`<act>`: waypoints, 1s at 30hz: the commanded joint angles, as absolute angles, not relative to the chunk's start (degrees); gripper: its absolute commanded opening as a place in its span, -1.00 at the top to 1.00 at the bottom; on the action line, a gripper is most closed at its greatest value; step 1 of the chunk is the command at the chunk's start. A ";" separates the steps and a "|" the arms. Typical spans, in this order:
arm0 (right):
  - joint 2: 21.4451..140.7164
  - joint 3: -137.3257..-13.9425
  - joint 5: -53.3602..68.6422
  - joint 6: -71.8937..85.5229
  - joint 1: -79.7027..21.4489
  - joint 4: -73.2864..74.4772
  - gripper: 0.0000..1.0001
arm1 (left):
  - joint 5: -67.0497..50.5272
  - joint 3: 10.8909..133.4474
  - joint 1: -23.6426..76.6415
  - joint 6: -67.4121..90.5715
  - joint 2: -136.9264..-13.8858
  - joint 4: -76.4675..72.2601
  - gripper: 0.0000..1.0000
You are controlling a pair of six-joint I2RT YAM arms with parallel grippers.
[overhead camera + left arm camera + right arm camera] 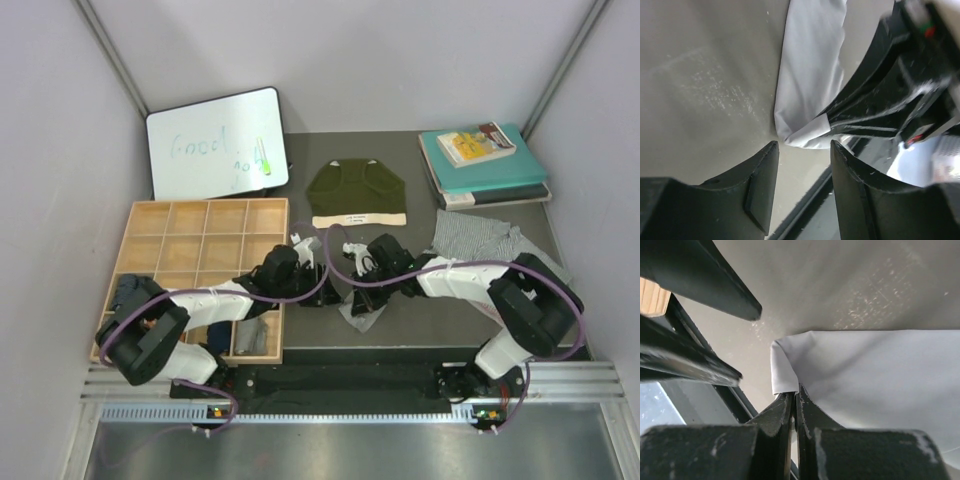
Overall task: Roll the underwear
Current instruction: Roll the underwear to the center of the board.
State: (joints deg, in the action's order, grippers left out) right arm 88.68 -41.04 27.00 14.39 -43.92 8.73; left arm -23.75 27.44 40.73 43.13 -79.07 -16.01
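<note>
The light grey underwear lies crumpled on the mat near the front edge, between the two arms. My right gripper is shut on a folded corner of this light grey underwear. My left gripper stands open just beside that corner, with nothing between its fingers and the cloth a little ahead of them. From above, the left gripper and right gripper are close together. The olive green underwear lies flat further back. The grey-and-white patterned underwear lies bunched at the right.
A wooden compartment tray sits at the left, with cloth in its near cells. A whiteboard leans at the back left. Teal books are stacked at the back right. The mat's front edge runs right below my left fingers.
</note>
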 commanded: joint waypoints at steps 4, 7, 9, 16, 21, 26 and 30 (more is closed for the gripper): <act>92.80 -45.53 33.92 10.81 -39.82 9.40 1.00 | -20.04 30.50 42.45 36.21 -82.52 -19.07 -0.01; 94.74 -46.67 34.80 9.85 -39.03 10.11 1.00 | -19.69 31.11 42.54 34.89 -83.75 -18.81 -0.02; 95.62 -47.63 35.15 9.41 -38.94 10.81 1.00 | -19.25 31.73 42.54 34.37 -85.07 -18.72 -0.02; 97.91 -48.34 36.12 9.14 -38.14 10.63 1.00 | -19.16 33.31 42.98 33.84 -88.24 -19.77 0.00; 98.09 -48.51 36.47 8.79 -37.18 10.81 1.00 | -18.63 33.40 42.89 33.40 -89.38 -19.78 0.00; 97.47 -48.43 35.77 8.79 -36.91 11.34 1.00 | -19.69 34.36 43.94 34.19 -92.63 -20.48 0.06; 96.07 -48.34 34.72 9.49 -36.74 12.21 0.80 | -18.63 34.63 45.00 34.01 -93.43 -20.57 0.15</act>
